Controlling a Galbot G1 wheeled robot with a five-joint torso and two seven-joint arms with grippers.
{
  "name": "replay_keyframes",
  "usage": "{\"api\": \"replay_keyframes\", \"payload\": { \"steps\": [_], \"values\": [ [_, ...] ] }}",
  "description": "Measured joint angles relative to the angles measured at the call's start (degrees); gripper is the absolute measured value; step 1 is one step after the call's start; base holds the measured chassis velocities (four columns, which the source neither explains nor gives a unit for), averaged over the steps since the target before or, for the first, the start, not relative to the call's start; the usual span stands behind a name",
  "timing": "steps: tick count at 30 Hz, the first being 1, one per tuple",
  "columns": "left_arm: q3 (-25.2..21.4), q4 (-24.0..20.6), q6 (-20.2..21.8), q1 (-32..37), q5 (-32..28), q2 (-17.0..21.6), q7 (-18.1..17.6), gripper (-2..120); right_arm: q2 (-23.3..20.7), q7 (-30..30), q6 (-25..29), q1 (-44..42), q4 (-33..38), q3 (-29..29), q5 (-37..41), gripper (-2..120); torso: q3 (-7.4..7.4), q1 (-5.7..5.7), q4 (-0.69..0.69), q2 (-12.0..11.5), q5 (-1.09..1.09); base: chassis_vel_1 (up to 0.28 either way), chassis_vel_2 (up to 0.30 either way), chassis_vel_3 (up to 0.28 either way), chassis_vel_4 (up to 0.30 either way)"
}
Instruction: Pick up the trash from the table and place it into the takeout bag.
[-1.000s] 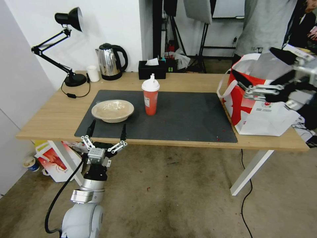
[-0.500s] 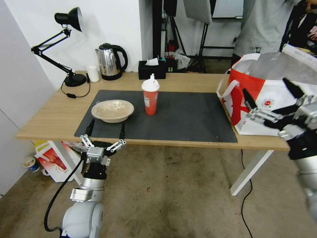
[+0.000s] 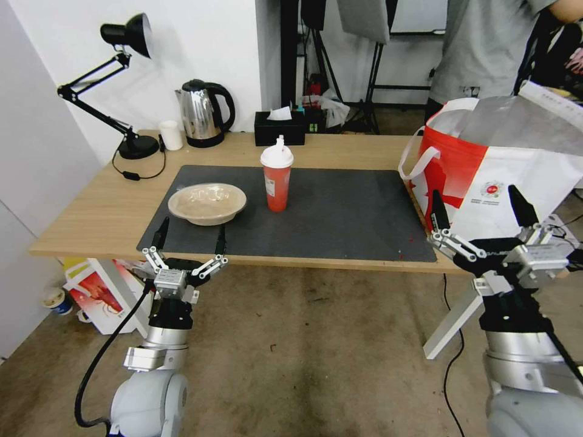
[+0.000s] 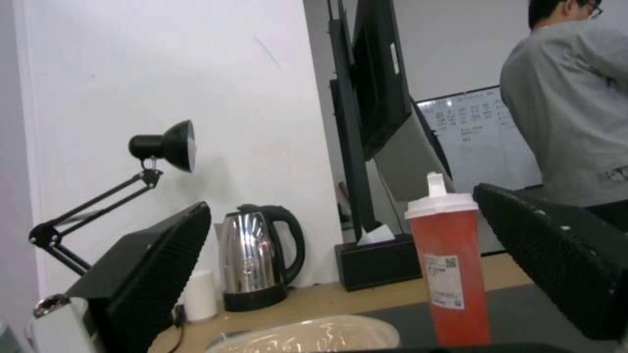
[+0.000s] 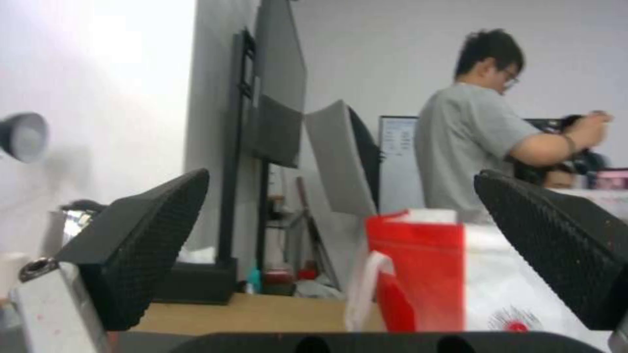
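The red cup with white lid (image 3: 277,179) stands upright on the dark grey mat (image 3: 340,212), about midway between the mat's far and near edges. The shallow beige bowl (image 3: 207,203) sits on the same mat just beside the cup, toward the mat's left end, apart from it. The mat lies on the light-wood table (image 3: 91,212). At the table's right end, off the mat, the white-and-red takeout bag (image 3: 486,164) stands open, its silver foil lining showing at the mouth and a white strap handle hanging on the side facing the mat.

The left gripper (image 3: 189,238) hangs at the near edge of the table, in front of the beige bowl, its fingers spread wide and empty. The right gripper (image 3: 480,215) is in front of the takeout bag at the near edge of the table, also spread wide and holding nothing.

Behind the mat stand a steel kettle (image 3: 203,113), a small white cup (image 3: 171,135), a black desk lamp (image 3: 121,79) and a black tissue box (image 3: 279,127).
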Motion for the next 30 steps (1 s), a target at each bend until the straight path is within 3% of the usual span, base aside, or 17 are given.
{"api": "replay_keyframes", "payload": {
  "steps": [23, 30],
  "values": [
    [-1.6, -0.7, 0.2, 1.3, -0.4, 0.0, -0.2, 100, 3.1, 3.2, 16.4, -5.7, -10.8, -5.9, -11.3, 100, 0.00, 0.00, 0.00, 0.0, 0.01, 0.000, 0.000, 0.000, 0.000],
    [-1.5, -0.5, 0.3, 1.2, -0.3, 0.0, -0.2, 100, 3.2, 4.8, 18.7, -6.7, -11.9, -7.4, -13.4, 100, 0.00, 0.00, 0.00, 0.0, 0.00, 0.000, 0.000, 0.000, 0.000]
  ]
}}
